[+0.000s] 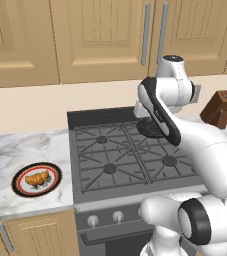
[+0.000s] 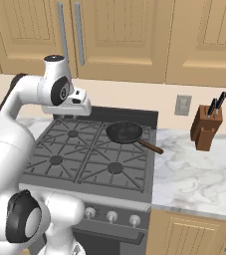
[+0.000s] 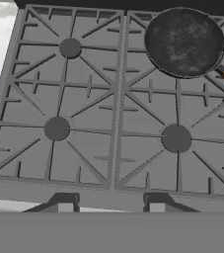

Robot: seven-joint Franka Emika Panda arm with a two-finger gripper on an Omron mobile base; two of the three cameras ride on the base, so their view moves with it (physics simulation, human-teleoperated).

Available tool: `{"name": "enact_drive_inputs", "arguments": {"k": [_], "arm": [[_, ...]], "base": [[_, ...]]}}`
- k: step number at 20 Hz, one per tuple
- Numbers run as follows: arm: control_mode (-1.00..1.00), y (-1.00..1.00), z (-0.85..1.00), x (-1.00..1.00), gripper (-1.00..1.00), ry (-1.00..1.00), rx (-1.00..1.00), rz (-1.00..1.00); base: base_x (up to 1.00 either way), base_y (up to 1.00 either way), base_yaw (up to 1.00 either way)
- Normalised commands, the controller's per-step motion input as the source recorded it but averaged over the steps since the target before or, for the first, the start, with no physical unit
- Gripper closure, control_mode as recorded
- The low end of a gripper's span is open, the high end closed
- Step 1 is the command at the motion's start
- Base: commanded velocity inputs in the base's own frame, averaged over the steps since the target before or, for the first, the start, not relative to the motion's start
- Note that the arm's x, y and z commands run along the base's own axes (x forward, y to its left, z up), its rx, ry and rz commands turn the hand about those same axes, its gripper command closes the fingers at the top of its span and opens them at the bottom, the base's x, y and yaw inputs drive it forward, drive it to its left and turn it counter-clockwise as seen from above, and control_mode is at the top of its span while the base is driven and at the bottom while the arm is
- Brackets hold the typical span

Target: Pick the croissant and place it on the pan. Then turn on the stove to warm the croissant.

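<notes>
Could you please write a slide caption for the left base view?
Croissant waits on its plate beside the stove; the arm hovers above.

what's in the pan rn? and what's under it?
The pan holds nothing; its dark inside is bare. It sits on the stove grate at the back right burner, which it covers, so that burner itself can't be seen. The croissant lies on the plate.

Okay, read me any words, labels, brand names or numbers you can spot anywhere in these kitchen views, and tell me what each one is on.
None: no readable text anywhere.
The plate under the croissant carries a dark printed pattern, no letters.
The stove knobs show no readable markings.
The pan, knife block and wall outlet are unlabelled.
</notes>
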Motion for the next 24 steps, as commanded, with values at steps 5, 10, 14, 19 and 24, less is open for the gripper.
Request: {"name": "enact_drive_inputs", "arguments": {"k": [5,10,14,19,24], "arm": [[-1.0,0.0,0.0,-0.14,-1.0,0.0,0.0,0.0],[-1.0,0.0,0.0,-0.32,-1.0,0.0,0.0,0.0],[-1.0,0.0,0.0,-0.38,-1.0,0.0,0.0,0.0],[-1.0,0.0,0.0,-0.33,-1.0,0.0,0.0,0.0],[-1.0,0.08,-0.06,-0.32,-1.0,-0.01,0.0,0.0]], "base": [[0.0,0.0,0.0],[0.0,0.0,0.0],[0.0,0.0,0.0],[0.0,0.0,0.0],[0.0,0.0,0.0]]}}
